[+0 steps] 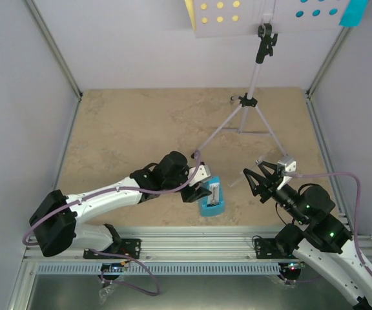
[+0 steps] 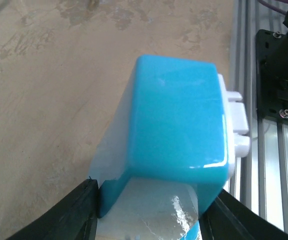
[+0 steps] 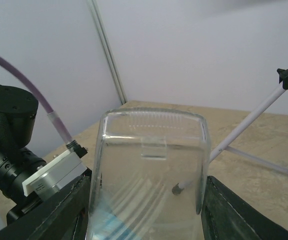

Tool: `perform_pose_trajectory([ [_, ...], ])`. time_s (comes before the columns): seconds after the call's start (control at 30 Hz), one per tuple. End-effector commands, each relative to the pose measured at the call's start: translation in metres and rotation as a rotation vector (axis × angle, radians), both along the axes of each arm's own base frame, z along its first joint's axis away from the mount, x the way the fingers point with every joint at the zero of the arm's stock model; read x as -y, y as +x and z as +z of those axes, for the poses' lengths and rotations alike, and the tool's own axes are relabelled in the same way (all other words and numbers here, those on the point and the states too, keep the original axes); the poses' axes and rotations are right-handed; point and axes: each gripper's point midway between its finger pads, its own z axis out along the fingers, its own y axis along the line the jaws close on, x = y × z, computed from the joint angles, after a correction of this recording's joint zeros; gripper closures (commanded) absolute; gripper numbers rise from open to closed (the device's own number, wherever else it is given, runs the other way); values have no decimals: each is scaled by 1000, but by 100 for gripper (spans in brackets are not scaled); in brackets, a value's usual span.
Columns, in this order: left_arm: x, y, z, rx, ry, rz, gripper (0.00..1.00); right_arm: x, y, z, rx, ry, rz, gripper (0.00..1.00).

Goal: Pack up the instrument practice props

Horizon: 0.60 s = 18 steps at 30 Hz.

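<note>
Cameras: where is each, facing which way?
Top: overhead, behind the arms, facing down on the table; both arms show.
Left wrist: faces down at the metronome; left tool shows.
Right wrist: faces past a clear cover toward the stand; right tool shows.
Shared: top and left wrist both see the metronome.

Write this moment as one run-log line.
left fingers: gripping blue metronome | right fingers: holding clear cover | music stand: upright at back

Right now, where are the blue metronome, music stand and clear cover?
blue metronome (image 2: 176,115), left wrist view, its blue side
music stand (image 1: 254,76), top view, its upright pole
clear cover (image 3: 151,175), right wrist view, its front face
</note>
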Motion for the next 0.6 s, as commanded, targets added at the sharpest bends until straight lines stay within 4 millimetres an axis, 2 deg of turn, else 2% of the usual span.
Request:
perform_pose_trajectory([
  [0.0, -1, 3, 4, 71, 9, 37, 50, 0, 0, -5, -1, -5, -2, 50],
  [0.13, -8, 18, 12, 132, 19, 119, 57, -1, 2, -8, -7, -4, -6, 49],
  [0.27, -16, 28, 19, 180, 12, 190, 58, -2, 3, -12, -13, -6, -3, 49],
  [0.57, -29, 55, 17, 248, 69, 334, 60, -6, 4, -20, -21, -12, 8, 49],
])
